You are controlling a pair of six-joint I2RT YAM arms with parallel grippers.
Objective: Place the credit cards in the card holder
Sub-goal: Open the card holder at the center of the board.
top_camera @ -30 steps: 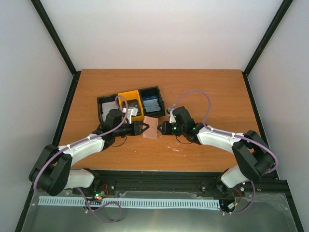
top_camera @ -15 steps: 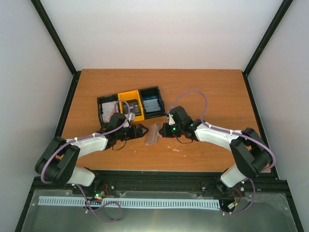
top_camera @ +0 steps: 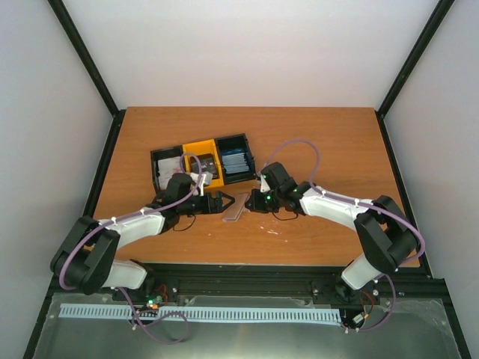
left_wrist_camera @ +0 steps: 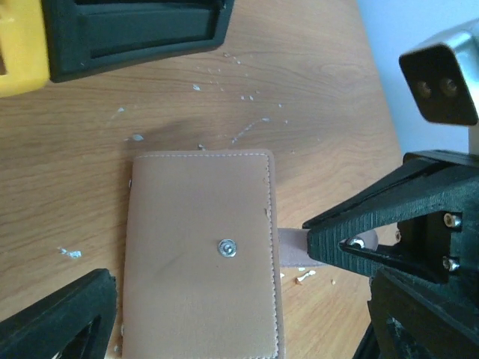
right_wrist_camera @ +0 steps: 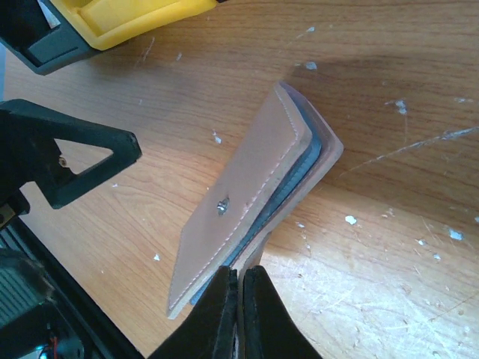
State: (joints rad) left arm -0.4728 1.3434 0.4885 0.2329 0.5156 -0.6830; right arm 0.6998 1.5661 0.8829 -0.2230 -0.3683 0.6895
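Observation:
The tan leather card holder [top_camera: 235,208] sits between my two grippers and shows a metal snap [left_wrist_camera: 227,247] on its face. My right gripper [right_wrist_camera: 239,278] is shut on its strap [left_wrist_camera: 292,245] and holds it tilted over the table. A blue card edge [right_wrist_camera: 298,185] shows between the holder's flaps. My left gripper [top_camera: 224,200] is open just left of the holder and does not touch it; the holder [left_wrist_camera: 198,254] lies between its fingers. More credit cards lie in the trays: white [top_camera: 170,166], dark [top_camera: 207,166] and blue [top_camera: 236,161].
Three joined trays stand behind the grippers: black [top_camera: 157,170], yellow [top_camera: 196,149] and black [top_camera: 245,142]. Small white crumbs [right_wrist_camera: 350,220] dot the wooden table [top_camera: 322,142]. Black frame posts stand at the table's sides.
My left gripper has opened and let go of the card holder. The holder has turned from face-up to nearly edge-on in the top view, with my right gripper shut on its strap throughout.

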